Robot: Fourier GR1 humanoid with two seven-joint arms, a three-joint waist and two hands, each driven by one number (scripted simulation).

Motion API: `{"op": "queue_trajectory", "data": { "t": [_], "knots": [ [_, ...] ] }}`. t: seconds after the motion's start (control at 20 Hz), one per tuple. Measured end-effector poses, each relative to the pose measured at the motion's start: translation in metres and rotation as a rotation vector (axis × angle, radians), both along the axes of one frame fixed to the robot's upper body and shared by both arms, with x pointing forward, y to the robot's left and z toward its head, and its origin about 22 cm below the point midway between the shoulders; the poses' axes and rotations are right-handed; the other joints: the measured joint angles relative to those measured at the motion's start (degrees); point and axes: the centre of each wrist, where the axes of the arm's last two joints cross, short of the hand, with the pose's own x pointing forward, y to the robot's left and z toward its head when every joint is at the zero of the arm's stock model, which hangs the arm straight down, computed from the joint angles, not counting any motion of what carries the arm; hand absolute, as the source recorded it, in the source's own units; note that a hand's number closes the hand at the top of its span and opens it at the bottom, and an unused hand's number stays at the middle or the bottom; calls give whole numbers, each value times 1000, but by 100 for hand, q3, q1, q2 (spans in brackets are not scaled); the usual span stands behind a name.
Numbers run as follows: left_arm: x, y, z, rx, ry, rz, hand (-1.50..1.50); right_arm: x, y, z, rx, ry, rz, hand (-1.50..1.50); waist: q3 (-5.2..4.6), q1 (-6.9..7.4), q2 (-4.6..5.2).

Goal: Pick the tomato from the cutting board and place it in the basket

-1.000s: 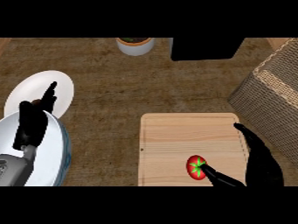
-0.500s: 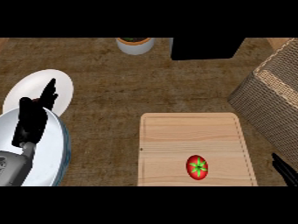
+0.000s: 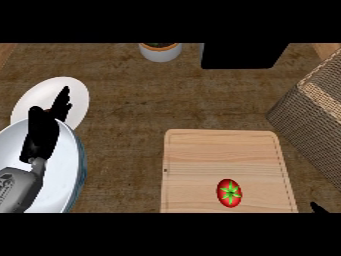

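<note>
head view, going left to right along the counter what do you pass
left hand over the big bowl and the white plate → small pot at the far edge → cutting board → tomato on it → wicker basket, with a tip of the right hand at the bottom edge

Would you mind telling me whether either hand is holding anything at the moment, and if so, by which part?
Nothing is held. The tomato lies alone on the cutting board; the left hand rests open at the left, and the right hand barely shows at the lower edge.
</note>
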Motion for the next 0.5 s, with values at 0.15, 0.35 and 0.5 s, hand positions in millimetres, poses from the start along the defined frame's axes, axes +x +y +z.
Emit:
{"op": "queue_trajectory", "data": {
  "t": [0.15, 0.35, 0.5],
  "knots": [
    [2, 1, 1, -2, 4, -5, 0, 3, 3, 3, 5, 30, -18, -150, 9, 32, -1],
    [-1, -2, 5, -3, 3, -6, 0, 2, 7, 0, 41, 18, -66, -150, 15, 48, -6],
    [1, -7, -1, 0, 2, -7, 0, 5, 10, -2, 56, -3, -107, -150, 17, 47, -3]
  ]
}}
